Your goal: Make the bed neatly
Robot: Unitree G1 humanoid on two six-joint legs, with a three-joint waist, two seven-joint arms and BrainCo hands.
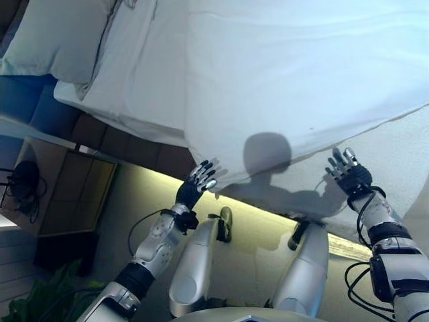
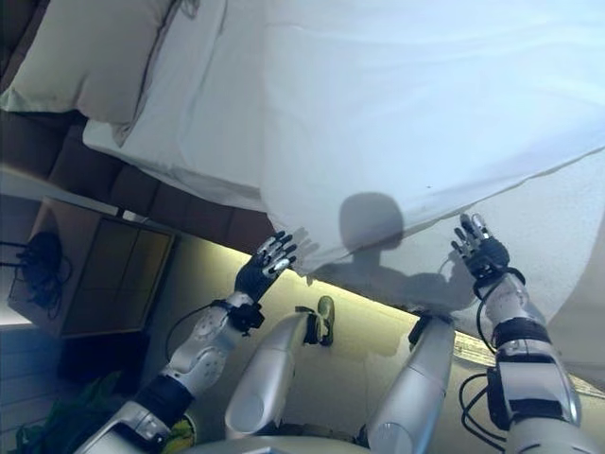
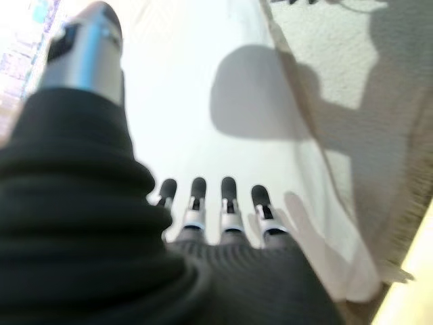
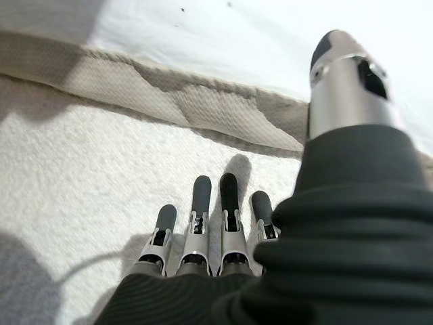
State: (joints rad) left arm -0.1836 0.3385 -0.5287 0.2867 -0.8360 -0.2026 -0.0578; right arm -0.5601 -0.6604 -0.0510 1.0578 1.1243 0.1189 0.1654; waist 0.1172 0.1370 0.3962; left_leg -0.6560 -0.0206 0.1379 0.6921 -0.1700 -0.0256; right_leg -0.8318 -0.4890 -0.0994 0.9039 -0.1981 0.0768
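White duvet [image 1: 281, 80] spreads across the bed, pillow [image 1: 57, 37] beyond it; left hand [image 1: 198, 182] and right hand [image 1: 347, 173] hover fingers straight, released, at its near edge.

Open bedside, crowded head end

Bare duvet [image 1: 301, 74] lies ahead of both hands; the pillow [image 1: 57, 37] and nightstand [image 1: 67, 194] block the left.
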